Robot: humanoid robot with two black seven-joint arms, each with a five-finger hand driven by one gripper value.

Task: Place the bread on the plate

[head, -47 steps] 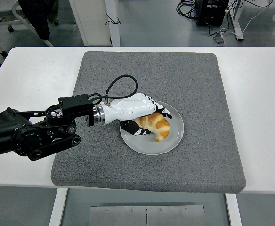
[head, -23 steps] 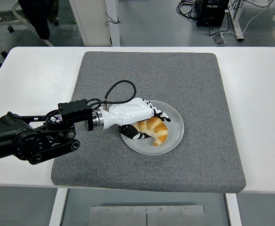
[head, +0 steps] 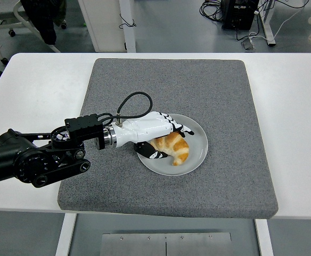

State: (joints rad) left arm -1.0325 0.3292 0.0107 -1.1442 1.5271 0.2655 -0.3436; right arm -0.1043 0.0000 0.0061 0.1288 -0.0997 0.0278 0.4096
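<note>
A golden croissant [head: 177, 150] lies on the round white plate [head: 199, 151] in the middle of the grey mat [head: 209, 90]. My left hand [head: 170, 141], white with black finger pads, reaches in from the left over the plate's left half. Its fingers [head: 180, 128] are spread loosely above the croissant's upper left end and the thumb [head: 153, 154] lies below it on the plate. The hand touches the croissant's left end but does not clasp it. The right arm is out of view.
The mat covers most of the white table [head: 294, 106]. My black left forearm [head: 38, 157] lies across the mat's left edge. A cable loop [head: 133, 102] stands up from the wrist. Chair legs and cables are on the floor beyond the table.
The fingers have loosened off the croissant and the hand has drawn back a little to the left. The croissant has settled lower on the plate.
</note>
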